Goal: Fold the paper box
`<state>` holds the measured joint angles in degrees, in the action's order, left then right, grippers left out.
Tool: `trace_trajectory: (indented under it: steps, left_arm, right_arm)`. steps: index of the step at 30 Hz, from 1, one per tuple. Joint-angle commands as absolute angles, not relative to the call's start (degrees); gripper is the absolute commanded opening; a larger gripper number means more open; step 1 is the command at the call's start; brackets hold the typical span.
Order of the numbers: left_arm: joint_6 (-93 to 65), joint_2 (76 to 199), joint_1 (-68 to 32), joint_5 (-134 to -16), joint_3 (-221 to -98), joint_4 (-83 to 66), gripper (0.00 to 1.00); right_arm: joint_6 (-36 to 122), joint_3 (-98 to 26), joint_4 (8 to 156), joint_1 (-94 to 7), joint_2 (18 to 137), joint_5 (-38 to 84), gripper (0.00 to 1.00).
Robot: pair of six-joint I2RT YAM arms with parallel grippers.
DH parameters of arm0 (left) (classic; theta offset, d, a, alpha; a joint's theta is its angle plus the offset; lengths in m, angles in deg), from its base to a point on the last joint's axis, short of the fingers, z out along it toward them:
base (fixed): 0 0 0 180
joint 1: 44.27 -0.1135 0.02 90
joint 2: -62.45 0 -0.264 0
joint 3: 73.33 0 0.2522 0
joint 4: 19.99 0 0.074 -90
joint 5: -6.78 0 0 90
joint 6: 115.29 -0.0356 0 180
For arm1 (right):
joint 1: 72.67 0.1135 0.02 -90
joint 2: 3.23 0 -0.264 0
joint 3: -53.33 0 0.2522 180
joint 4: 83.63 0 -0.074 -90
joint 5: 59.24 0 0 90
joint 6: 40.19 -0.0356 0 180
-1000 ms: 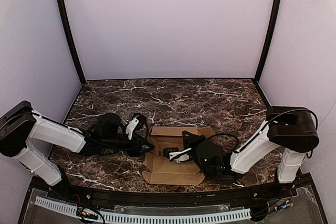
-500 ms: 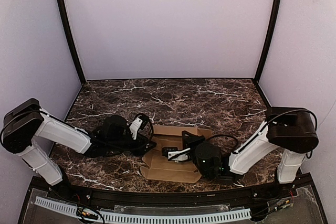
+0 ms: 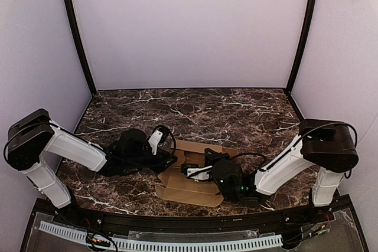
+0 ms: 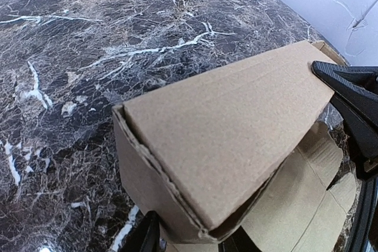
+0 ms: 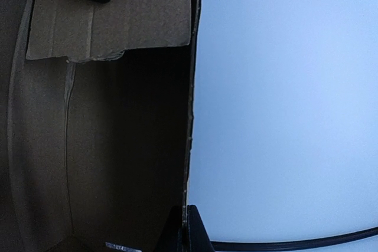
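— At the table's (image 3: 248, 110) near edge, the box (image 3: 189, 190) is getting its walls raised; the right pincer (image 5: 184, 231) is pinching one wall, fully closed.
— And the left pincer (image 4: 190, 241) is straddling another, half-open; grip unclear. It probably needs squeezing, then folding inward.

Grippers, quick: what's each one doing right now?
Left gripper: fingers either side of the box corner; clamped or not cannot be told.
Right gripper: closed, pinching the box's wall edge.
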<state>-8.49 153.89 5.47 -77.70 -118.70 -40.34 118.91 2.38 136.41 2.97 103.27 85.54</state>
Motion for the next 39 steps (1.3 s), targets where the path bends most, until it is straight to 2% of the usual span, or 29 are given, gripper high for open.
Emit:
trace_trajectory:
  steps: [1,6,14,29,33,39]
  left_arm:
    - [-8.2,154.7,5.8,-80.0,-120.8,-42.3,0.32]
    - [-8.3,155.7,6.1,-82.3,-121.7,-42.3,0.30]
    - [-9.4,157.0,6.4,-86.3,-122.0,-43.1,0.27]
    - [-10.1,158.8,6.4,-85.3,-122.7,-45.6,0.06]
    - [-10.5,158.6,6.4,-85.4,-122.9,-45.4,0.01]
    - [-11.1,158.6,6.4,-85.4,-123.0,-45.3,0.01]
  right_arm:
    - [113.9,0.7,130.4,4.3,102.7,84.8,0.00]
    - [107.3,-2.1,121.3,4.4,102.6,84.5,0.00]
    - [102.8,-3.4,116.2,4.5,102.6,84.5,0.00]
    - [91.6,-9.2,102.7,5.2,101.8,82.9,0.00]
    - [86.9,-10.4,99.0,5.1,99.5,80.8,0.14]
    - [81.0,-10.7,95.1,5.2,95.4,75.2,0.33]
